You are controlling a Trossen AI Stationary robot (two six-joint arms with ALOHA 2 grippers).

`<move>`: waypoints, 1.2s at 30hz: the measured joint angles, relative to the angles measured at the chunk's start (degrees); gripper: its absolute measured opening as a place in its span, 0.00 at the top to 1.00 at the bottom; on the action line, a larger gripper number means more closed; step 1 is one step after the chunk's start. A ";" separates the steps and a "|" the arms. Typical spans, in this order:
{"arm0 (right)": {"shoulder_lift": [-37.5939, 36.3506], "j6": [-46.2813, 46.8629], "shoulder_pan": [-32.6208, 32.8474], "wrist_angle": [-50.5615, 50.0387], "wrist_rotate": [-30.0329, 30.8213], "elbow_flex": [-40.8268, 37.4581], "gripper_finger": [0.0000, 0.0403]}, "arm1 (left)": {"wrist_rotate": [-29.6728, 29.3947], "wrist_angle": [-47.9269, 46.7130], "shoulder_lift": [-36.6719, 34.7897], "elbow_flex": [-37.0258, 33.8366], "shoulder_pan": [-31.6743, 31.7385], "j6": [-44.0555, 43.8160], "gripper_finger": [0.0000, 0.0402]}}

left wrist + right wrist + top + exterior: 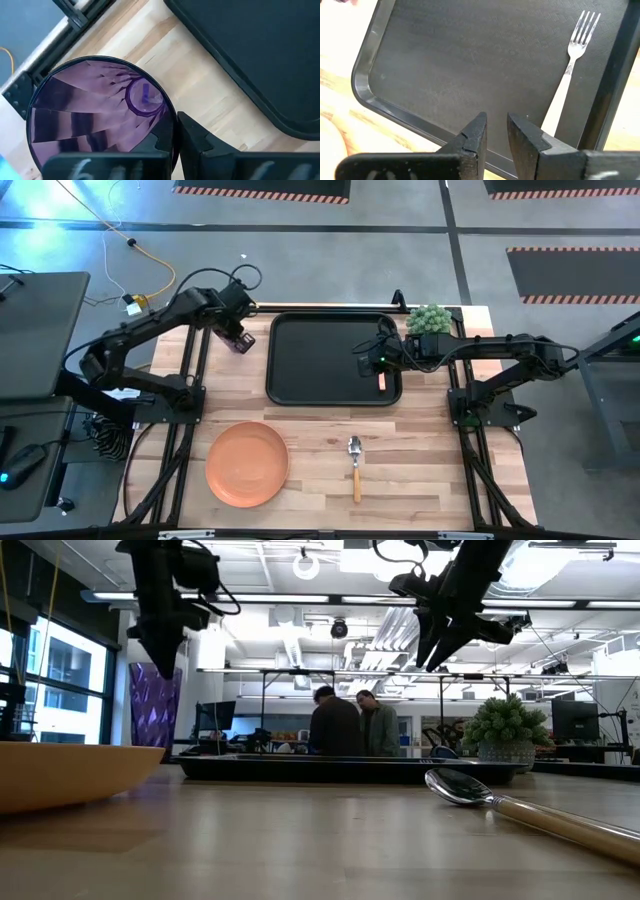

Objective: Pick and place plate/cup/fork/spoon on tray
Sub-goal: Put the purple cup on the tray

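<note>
The purple cup (95, 110) stands open end up over the bare wood just left of the black tray (300, 330), with my left gripper (240, 340) shut on it. It shows in the low view (155, 705) under that gripper. The fork (570, 65) lies flat on the tray near its right rim. My right gripper (497, 117) hovers over the tray beside the fork, empty, its fingers a little apart. The orange plate (247, 463) and the spoon (355, 465) lie on the table near the front edge. My left gripper pinches the cup's wall at the rim (170, 112) on the side toward the tray, one finger (157, 142) inside the cup and one finger (200, 140) outside. The fingers come from above, pointing down. The cup is upright; whether its base is on the table I cannot tell.
A green bushy plant (428, 318) stands at the tray's far right corner, next to my right arm. The plate's rim (70, 770) and the spoon (520, 805) fill the low view's foreground. Two people (345, 725) stand in the room beyond the table.
</note>
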 joint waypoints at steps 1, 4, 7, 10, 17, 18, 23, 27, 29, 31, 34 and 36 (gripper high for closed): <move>0.00 0.00 0.00 0.00 0.00 0.00 0.83 | 0.00 -0.01 -0.29 0.85 0.00 0.82 1.00; 0.00 0.04 0.00 0.00 0.00 0.00 0.83 | 0.00 0.68 -0.61 4.74 -0.16 3.28 1.00; 0.00 0.20 0.00 0.00 0.00 0.00 0.83 | 0.29 2.97 -0.53 9.20 -0.33 5.72 1.00; 0.00 0.22 0.00 0.02 0.00 0.00 0.83 | 1.16 5.54 -0.31 13.37 -0.33 8.58 0.99; 0.00 0.22 0.00 0.45 0.00 0.02 0.83 | 1.54 7.06 3.12 20.68 -0.33 14.51 0.99; 0.00 0.23 0.00 0.45 0.00 0.01 0.83 | 1.68 7.07 3.95 21.50 -0.33 15.03 0.99; 0.00 2.49 0.00 0.44 0.76 0.02 0.83 | 3.58 7.05 8.50 24.46 -0.33 18.54 0.99; 0.00 4.13 0.00 0.42 1.34 0.02 0.83 | 4.84 6.90 12.36 24.92 -0.95 21.41 0.99; 0.00 4.13 -0.01 0.42 1.33 0.02 0.83 | 4.87 6.35 14.29 24.92 -1.46 22.85 0.99; 0.00 4.13 -0.02 0.43 1.24 0.02 0.83 | 4.87 6.05 16.12 24.92 -2.32 24.00 0.99; 0.00 4.13 -0.02 0.42 1.22 0.02 0.83 | 5.16 6.06 18.62 24.92 -3.72 24.81 0.99; 0.00 4.13 -0.02 0.42 1.22 0.02 0.83 | 6.52 6.06 19.97 24.92 -4.67 25.68 0.99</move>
